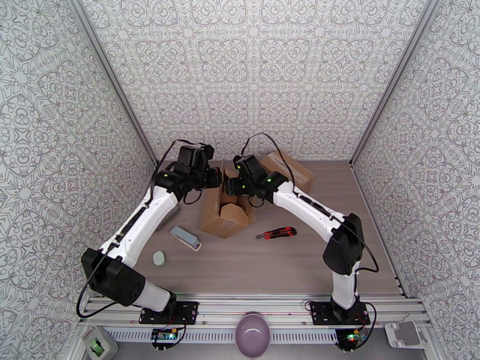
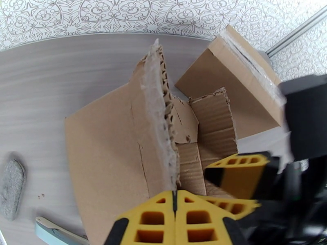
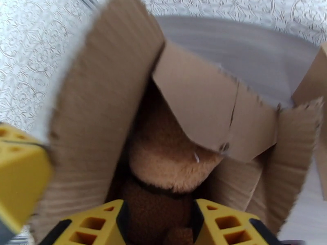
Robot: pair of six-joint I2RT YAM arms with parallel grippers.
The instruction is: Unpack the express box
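The express box (image 1: 223, 212) lies open in the middle of the table, flaps torn and spread. My left gripper (image 1: 213, 176) is shut on the edge of its upright left flap (image 2: 157, 119), with the yellow fingers (image 2: 155, 219) pinched together on the cardboard. My right gripper (image 1: 235, 188) reaches into the box mouth. Inside lies a brown plush toy (image 3: 165, 160), tan above and dark brown below. The right gripper (image 3: 159, 225) stands open with the dark part of the toy between its fingers (image 3: 222, 225); whether they press on it I cannot tell.
A second, taped cardboard box (image 1: 289, 168) sits behind and to the right. A red utility knife (image 1: 276, 233) lies right of the open box. A grey-blue stapler-like item (image 1: 185, 238) and a round grey pad (image 1: 159, 258) lie at front left. A purple bowl (image 1: 255, 336) sits by the arm bases.
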